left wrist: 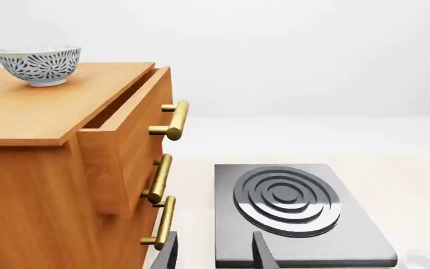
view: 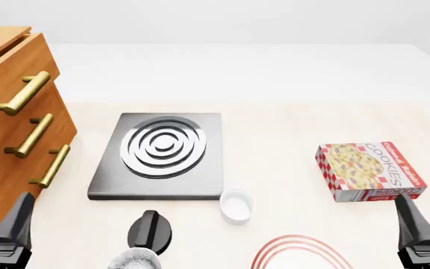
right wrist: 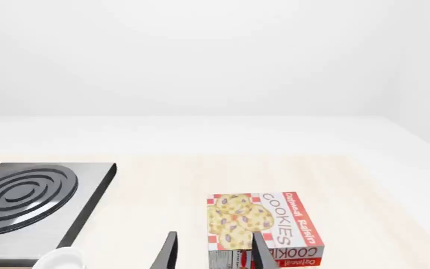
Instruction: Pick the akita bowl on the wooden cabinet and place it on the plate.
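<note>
The pale counter (view: 290, 117) carries the wooden cabinet (view: 13, 140) at its left edge, with a grey stove (view: 159, 157) beside it. A small white ramekin (view: 237, 205) sits just off the stove's near right corner. The plate (view: 299, 253) lies nearer, cut by the frame. A cookie box (view: 368, 171) rests well apart to the right. The akita bowl (left wrist: 38, 64) stands on the cabinet's top.

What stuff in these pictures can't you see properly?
- Plate: front view, bottom edge cuts it off; only part of its red rings shows.
- Speckled bowl on the table: front view, cut off by the bottom edge.
- Akita bowl on the wooden cabinet: seen only in the left wrist view; the front view's edge cuts off the cabinet top.
- Cookie box: right wrist view, partly behind the right hand.
</note>
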{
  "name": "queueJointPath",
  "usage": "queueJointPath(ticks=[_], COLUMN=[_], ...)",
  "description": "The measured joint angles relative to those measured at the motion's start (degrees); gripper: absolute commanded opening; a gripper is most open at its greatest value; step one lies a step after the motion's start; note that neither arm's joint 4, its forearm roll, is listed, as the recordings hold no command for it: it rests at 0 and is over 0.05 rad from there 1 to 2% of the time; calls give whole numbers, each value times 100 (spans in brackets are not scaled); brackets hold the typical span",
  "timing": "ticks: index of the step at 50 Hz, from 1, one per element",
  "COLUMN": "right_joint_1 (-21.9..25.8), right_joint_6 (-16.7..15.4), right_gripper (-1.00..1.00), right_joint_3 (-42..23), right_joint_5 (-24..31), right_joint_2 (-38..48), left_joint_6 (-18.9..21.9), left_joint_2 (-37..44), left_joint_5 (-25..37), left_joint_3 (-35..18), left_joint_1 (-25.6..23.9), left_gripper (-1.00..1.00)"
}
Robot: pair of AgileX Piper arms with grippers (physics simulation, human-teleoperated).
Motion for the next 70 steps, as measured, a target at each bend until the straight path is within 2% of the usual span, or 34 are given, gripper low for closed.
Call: queueJointPath(ticks=[28,49,70], right_joint_1=[0,0,0], right_joint_6=[0,0,0], right_gripper=[100,100,100], right_joint_3=[0,0,0], right_joint_5=[0,0,0], right_joint_2=[0,0,0], left_joint_6=[-50,-121,-412], left_joint_2=[0,235,970], left_joint_5=[269,528,200], left_joint_3=[-600,-1601,-2613], left_joint_1=[-415,-735,-479], left_gripper=[100,100,100])
